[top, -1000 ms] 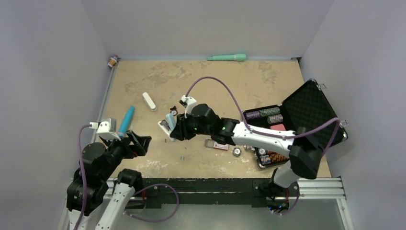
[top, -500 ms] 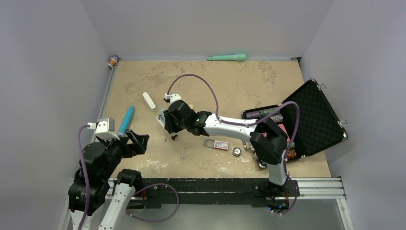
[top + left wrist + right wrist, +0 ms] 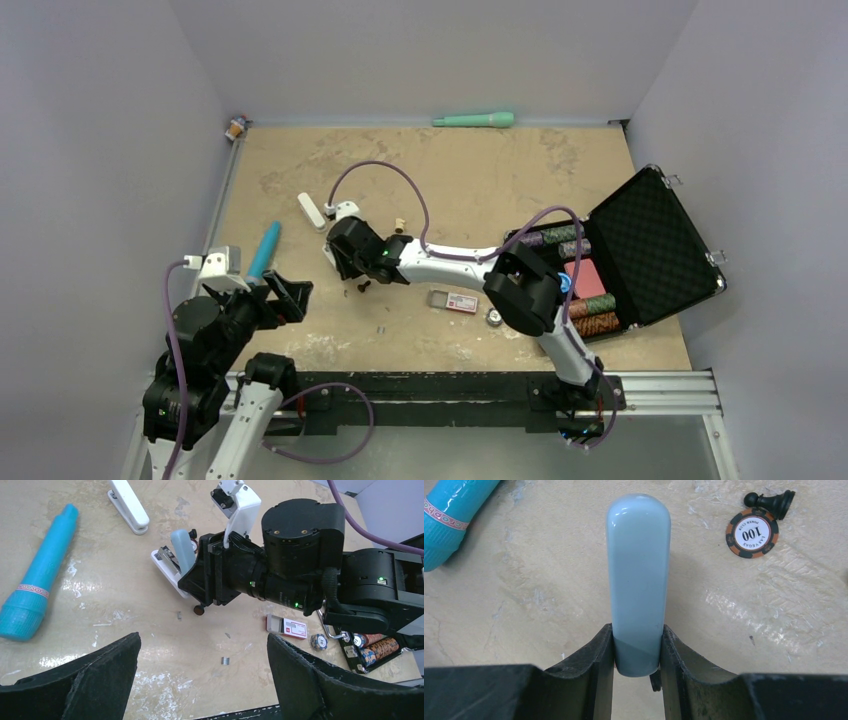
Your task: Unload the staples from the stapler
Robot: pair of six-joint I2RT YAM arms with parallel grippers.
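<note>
Two-bar stapler [image 3: 182, 550] splayed, white/light-blue | right tool [image 3: 637, 650] pinches blue bar | left tool [image 3: 202, 639] spread

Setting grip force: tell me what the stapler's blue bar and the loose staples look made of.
Blue bar of the stapler: looks like glossy moulded plastic, with soft highlights on its rounded end. The staples: probably metal, a tiny grey strip with a faint glint, but too small to be sure.
</note>
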